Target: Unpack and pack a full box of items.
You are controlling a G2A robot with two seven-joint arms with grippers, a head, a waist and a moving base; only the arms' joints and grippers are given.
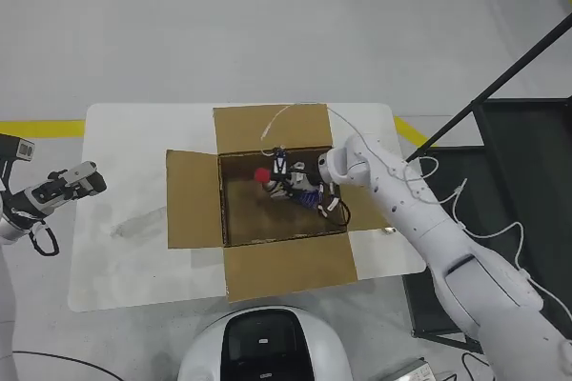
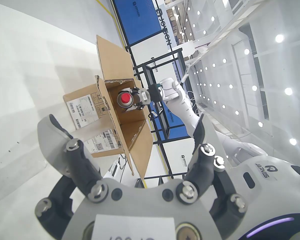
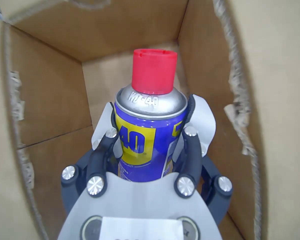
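A white table [image 1: 124, 257] carries the open cardboard box [image 1: 195, 200]. Inside its walls the right gripper [image 3: 152, 116] is clamped on the body of the spray can [image 3: 140, 141], whose long axis runs across the gripper's pointing direction, red cap [image 3: 153, 72] above the fingers. The left gripper [image 2: 126, 128], spread wide and empty, hangs well apart, the box ahead of its jaws.

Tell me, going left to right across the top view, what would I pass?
Left gripper, open → open flap of the cardboard box → red-capped spray can inside the box → black rack beside the table.
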